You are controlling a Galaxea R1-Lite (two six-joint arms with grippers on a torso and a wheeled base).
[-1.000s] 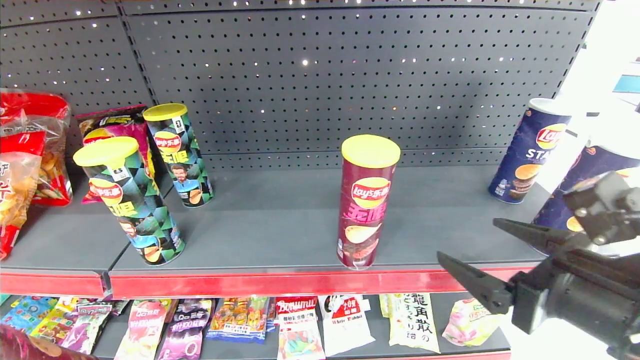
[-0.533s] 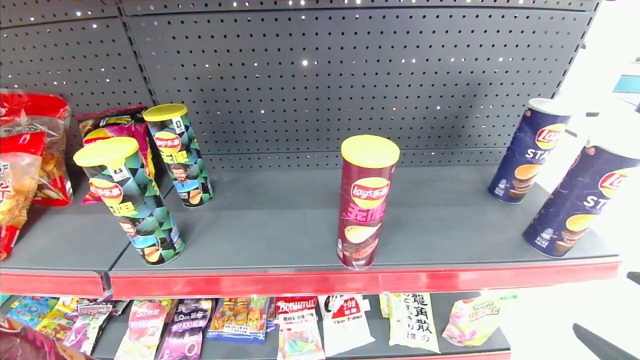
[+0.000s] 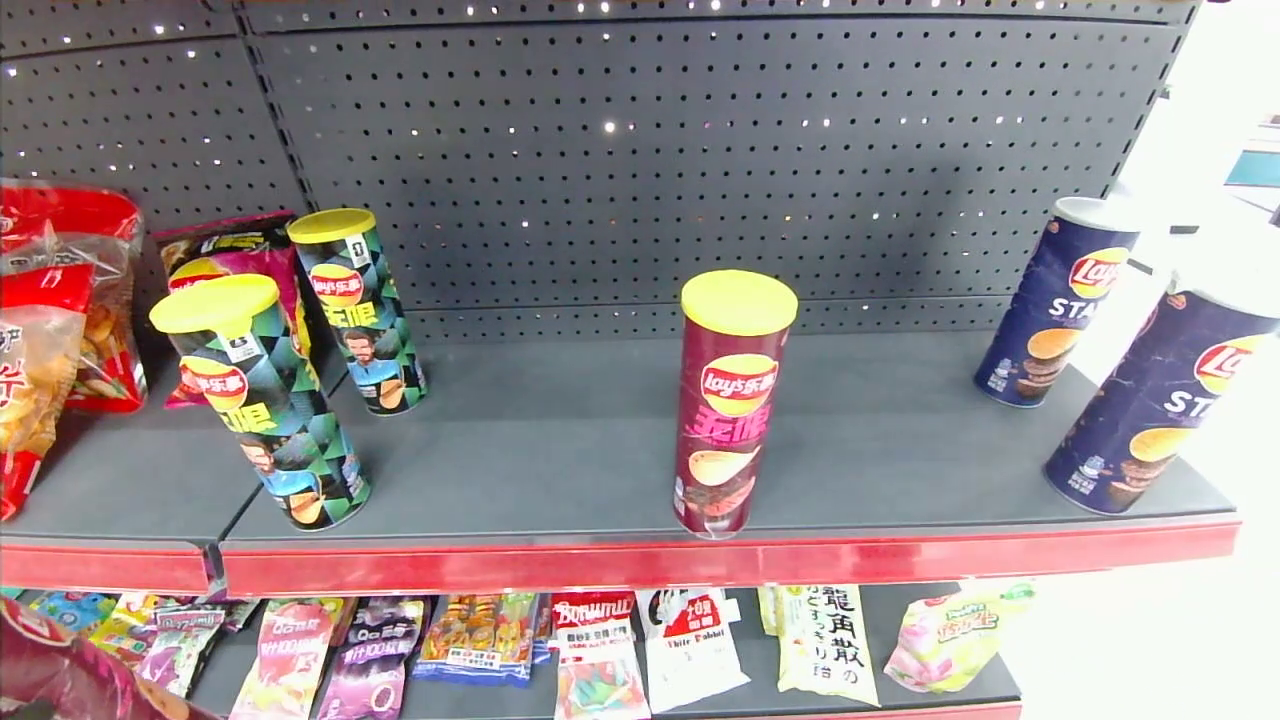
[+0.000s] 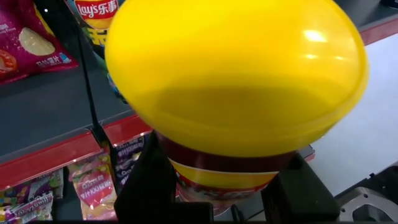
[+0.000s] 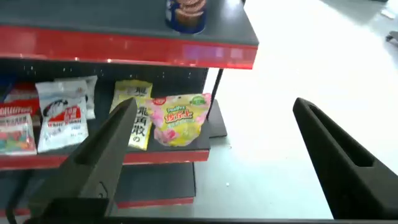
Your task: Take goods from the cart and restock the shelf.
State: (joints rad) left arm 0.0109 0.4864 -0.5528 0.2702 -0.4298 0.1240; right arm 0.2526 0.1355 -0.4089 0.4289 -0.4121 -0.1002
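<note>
Held can: maroon chip can with a yellow lid, upright in the left gripper, out in front of the shelf's red front edge and, as far as I can judge, not yet above the deck.
Left gripper: dark fingers sit on either side of the can body under the lid, pinching it.
Step in hand: most likely carrying this can up to the shelf to set it down.
Landing spot: the bare deck behind the matching maroon can, which stands at the front edge near the middle, looks the natural row. The bare stretches on either side of it also suit.
Neighbours: two green-patterned cans stand toward the left end, one at the front edge and one nearer the back wall. Two blue cans stand by the right end.
Doing it well: lift until the base clears the red edge, keep the can upright, go in well apart from the standing can, and let go only once the base is flat on the deck.
Risk: tall, narrow cans. A brush from finger or can could tip the one at the front edge.
Right gripper: fingers spread wide, nothing between them. The right gripper is low by the right end, facing the snack packets on the lower tier, and best kept clear.
</note>
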